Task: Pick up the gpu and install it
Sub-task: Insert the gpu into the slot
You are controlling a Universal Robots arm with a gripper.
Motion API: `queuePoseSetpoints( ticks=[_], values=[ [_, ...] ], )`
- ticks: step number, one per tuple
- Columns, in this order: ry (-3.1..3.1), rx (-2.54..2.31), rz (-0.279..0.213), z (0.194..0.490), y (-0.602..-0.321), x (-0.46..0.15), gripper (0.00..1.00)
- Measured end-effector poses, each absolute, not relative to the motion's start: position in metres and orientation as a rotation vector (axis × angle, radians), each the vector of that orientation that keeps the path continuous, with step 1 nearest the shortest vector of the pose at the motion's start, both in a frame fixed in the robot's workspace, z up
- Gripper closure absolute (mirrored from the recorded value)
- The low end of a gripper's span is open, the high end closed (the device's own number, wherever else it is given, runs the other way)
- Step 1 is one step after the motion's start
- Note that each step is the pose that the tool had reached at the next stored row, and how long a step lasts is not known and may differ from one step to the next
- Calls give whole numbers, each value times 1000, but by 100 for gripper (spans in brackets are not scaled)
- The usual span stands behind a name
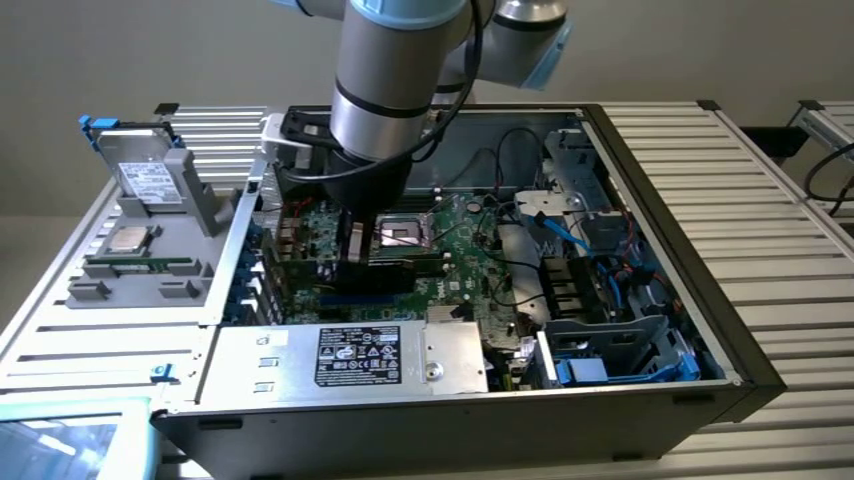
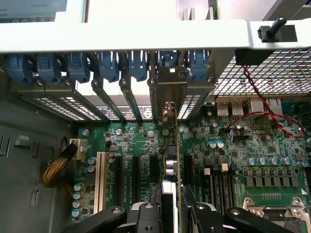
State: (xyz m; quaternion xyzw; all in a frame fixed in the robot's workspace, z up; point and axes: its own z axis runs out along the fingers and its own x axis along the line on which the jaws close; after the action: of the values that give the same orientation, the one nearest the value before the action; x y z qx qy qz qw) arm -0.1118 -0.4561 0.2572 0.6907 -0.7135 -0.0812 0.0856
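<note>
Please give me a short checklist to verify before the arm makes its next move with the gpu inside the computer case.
1. gpu held between the fingers of the gripper: ok.
2. gpu standing on edge above the motherboard: ok.
3. gpu in line with an expansion slot: cannot tell.
4. Card's metal bracket at the case's rear openings: ok.
5. red and black wires away from the card: ok.
6. gpu fully seated in its slot: cannot tell.
</note>
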Motion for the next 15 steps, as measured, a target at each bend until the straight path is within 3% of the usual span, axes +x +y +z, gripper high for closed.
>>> queuePoseSetpoints(
  ticks=[15],
  values=[
    [-2114, 2048, -270, 252, -458, -111, 72]
  ],
)
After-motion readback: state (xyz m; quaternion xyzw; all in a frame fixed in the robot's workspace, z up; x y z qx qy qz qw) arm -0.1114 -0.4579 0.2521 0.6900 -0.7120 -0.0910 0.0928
